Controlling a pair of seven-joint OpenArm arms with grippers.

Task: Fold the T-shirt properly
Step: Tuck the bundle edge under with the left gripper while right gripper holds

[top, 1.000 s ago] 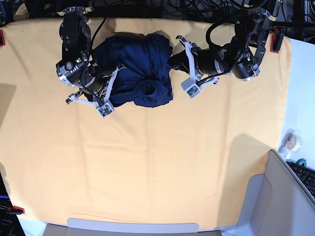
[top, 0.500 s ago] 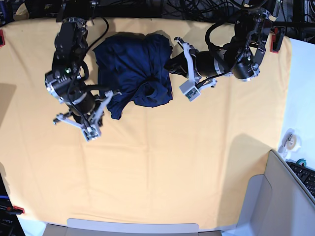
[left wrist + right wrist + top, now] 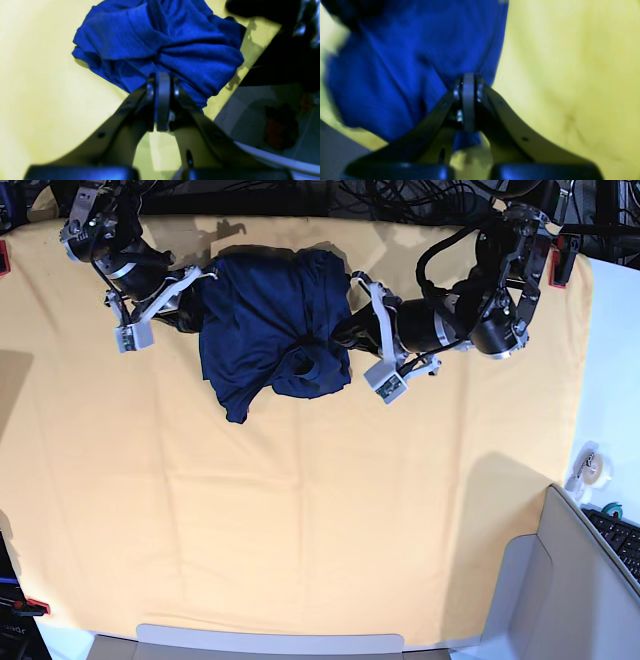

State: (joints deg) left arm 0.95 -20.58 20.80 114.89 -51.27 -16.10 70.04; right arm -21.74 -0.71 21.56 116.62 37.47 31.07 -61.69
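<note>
The dark navy T-shirt (image 3: pixel 265 320) lies crumpled in a heap at the back middle of the yellow-orange table cloth (image 3: pixel 320 510), with one corner trailing toward the front left. My left gripper (image 3: pixel 345 332) hovers above the heap's right side; in the left wrist view this gripper (image 3: pixel 162 77) is shut and empty above bunched T-shirt (image 3: pixel 160 40) fabric. At the heap's upper left edge hovers my right gripper (image 3: pixel 195 298). The right wrist view shows that gripper (image 3: pixel 468 80) shut and empty, with the T-shirt (image 3: pixel 402 62) lying below its fingers.
A grey bin (image 3: pixel 560 580) stands at the front right corner, with a tape roll (image 3: pixel 590 465) and a keyboard (image 3: pixel 620 540) beside it on the white surface. Black cables (image 3: pixel 400 195) run along the back edge. A grey panel (image 3: pixel 270 642) borders the front edge.
My right arm swung from the shirt's lower left up to its upper left edge. A corner of the shirt now trails toward the front left. The left arm shifted slightly forward.
</note>
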